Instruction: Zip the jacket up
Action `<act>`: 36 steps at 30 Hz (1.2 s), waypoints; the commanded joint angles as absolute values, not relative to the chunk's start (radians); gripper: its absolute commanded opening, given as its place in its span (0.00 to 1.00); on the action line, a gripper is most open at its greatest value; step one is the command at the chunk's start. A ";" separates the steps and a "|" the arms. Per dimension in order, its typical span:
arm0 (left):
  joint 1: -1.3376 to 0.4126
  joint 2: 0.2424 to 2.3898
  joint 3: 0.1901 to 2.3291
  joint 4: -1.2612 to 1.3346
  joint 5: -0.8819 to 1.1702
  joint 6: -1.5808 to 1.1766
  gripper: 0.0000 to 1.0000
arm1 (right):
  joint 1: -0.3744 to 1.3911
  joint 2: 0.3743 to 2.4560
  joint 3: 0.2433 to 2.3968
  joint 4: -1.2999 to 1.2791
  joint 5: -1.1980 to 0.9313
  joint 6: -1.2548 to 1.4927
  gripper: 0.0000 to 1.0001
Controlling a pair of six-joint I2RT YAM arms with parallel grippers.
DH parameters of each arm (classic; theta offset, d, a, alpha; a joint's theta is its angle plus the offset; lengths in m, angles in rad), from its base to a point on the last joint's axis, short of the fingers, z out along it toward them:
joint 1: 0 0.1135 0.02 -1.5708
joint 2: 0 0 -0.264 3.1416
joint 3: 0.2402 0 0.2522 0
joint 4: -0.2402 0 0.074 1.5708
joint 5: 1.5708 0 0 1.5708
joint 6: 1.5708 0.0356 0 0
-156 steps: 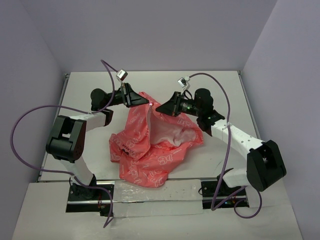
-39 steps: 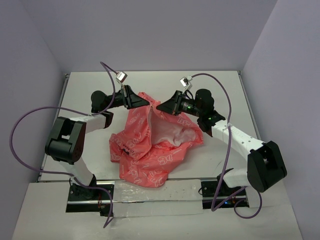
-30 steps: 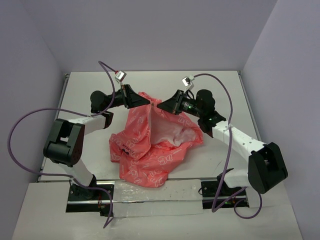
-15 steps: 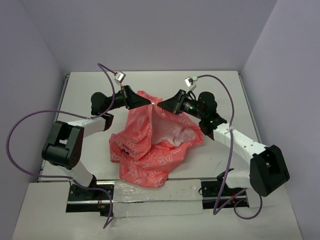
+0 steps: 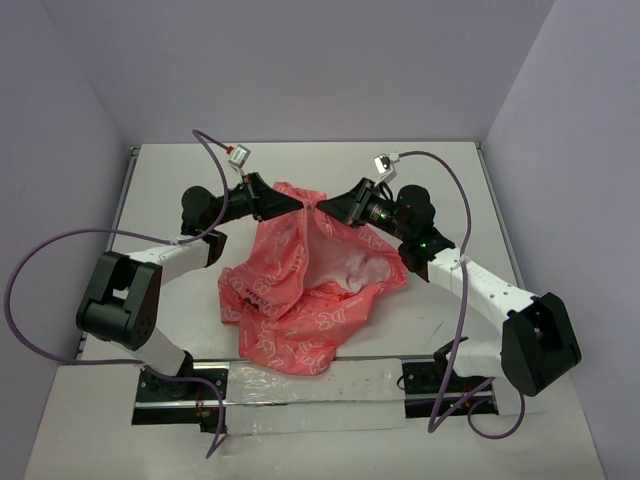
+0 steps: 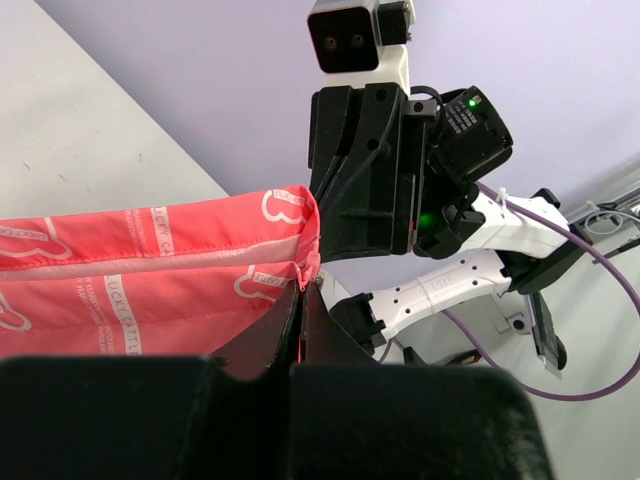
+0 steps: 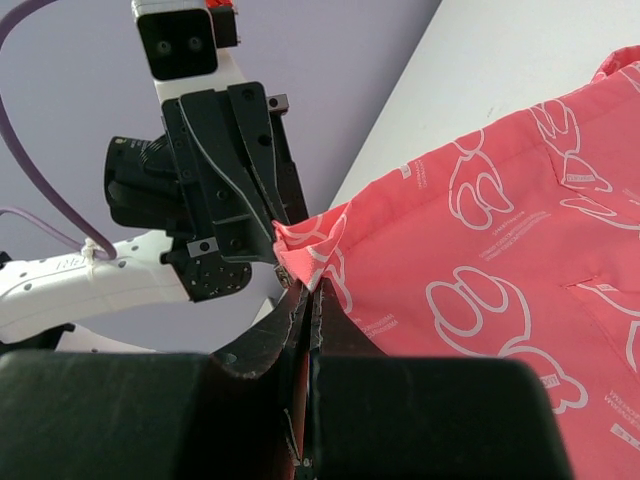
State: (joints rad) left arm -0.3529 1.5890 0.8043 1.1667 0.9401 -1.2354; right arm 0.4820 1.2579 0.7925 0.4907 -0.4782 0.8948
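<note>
Currently: jacket (image 5: 305,290), frame centre, top edge lifted, rest heaped on surface (image 5: 170,180). Left end effector (image 5: 299,203) and right end effector (image 5: 321,205) both clamped on that edge. Risk: thin pinches slipping if pulled apart.

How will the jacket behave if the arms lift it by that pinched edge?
Probably floppy: the jacket sags in folds below the left gripper and right gripper. Likely light, since small fingertip pinches hold its edge up. Smooth fabric might slip.

Coral-pink jacket (image 5: 290,320) in a heap on white table (image 5: 300,160)
</note>
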 commanded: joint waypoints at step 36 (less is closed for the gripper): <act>-0.378 1.534 0.804 0.957 1.027 -1.044 0.00 | 0.477 1.223 0.825 0.549 -0.379 0.915 0.00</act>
